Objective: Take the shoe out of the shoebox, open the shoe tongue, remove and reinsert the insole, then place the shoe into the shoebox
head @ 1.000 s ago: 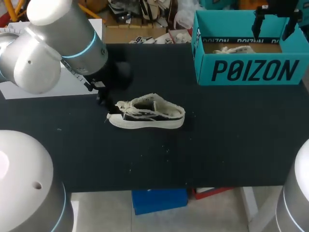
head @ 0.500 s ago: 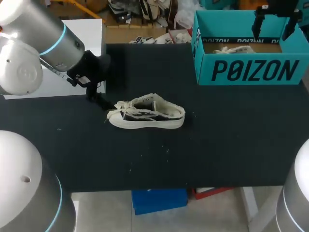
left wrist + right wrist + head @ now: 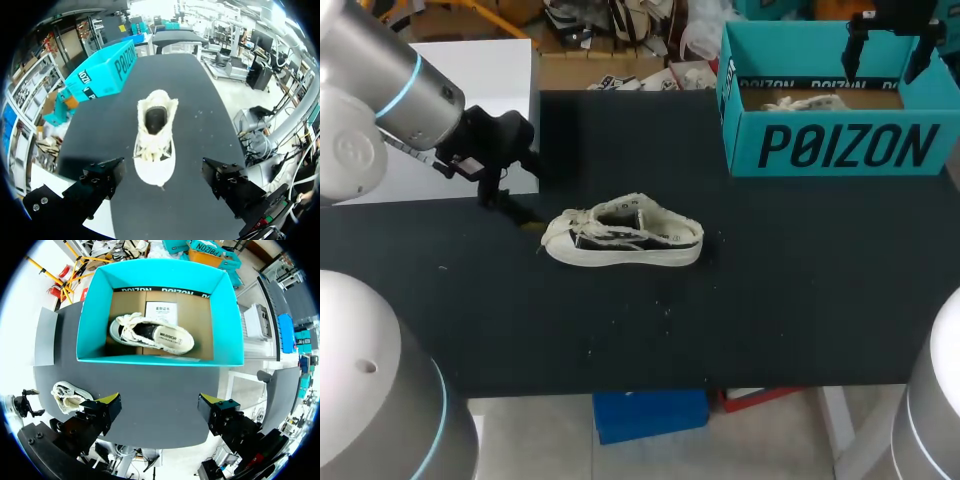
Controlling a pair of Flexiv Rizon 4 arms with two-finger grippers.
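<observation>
A cream and black sneaker (image 3: 623, 240) lies on its sole in the middle of the black table (image 3: 770, 300), toe pointing left. My left gripper (image 3: 515, 210) hangs just left of the toe, open and touching nothing. In the left wrist view the sneaker (image 3: 156, 135) sits ahead of the open left gripper (image 3: 164, 185), its mouth gaping and laces loose. The teal shoebox (image 3: 835, 150) stands at the back right with a second sneaker (image 3: 805, 101) inside. My right gripper (image 3: 887, 55) hovers open above the box. From the right wrist, the right gripper (image 3: 160, 412) looks down on the boxed sneaker (image 3: 152, 335).
A white flat panel (image 3: 470, 90) lies at the table's back left, behind my left arm. In the right wrist view the teal box wall (image 3: 157, 275) rings a cardboard floor, and the table sneaker (image 3: 69, 394) lies off to one side.
My left arm has drawn back to the left, away from the sneaker's toe. The sneaker, the box and the right arm have not moved.
</observation>
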